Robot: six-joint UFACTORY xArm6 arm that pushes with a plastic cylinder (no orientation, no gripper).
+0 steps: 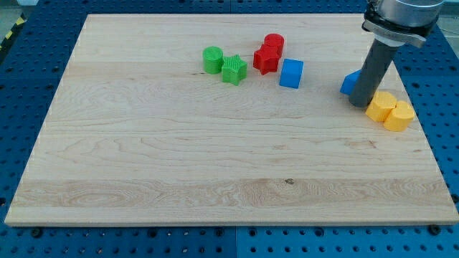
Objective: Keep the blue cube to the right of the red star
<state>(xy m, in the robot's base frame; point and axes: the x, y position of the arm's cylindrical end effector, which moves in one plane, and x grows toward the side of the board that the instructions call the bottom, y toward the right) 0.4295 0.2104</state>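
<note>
green cylinder: a green cylinder stands far left of the cluster, upright, on the wooden board.
green star: a green star sits just right of it and a touch nearer, the two touching or all but.
red star: the red star lies right of the green pair, flat on the board; its points spread all round, so no long axis shows.
red cylinder: a red cylinder stands just behind the red star, touching it on the far side.
blue cube: the blue cube rests just right of the red star and slightly nearer, close beside it; whether they touch i cannot tell. it is turned a little, one corner toward the near edge, and being a cube it has no long side to speak of.
cube and rod: the cube lies well to the left of the rod, apart from it, with bare board between.
second blue block: another blue block peeks out at the rod's left side, mostly hidden, shape unclear.
my tip: my tip is down at the board on the right side, pressed against that half-hidden blue block and just left of the yellow pair. there is no hand to spread or pinch: it is a plain dark rod holding nothing.
yellow blocks: a yellow block and a yellow heart sit together at the far right, touching each other.
</note>
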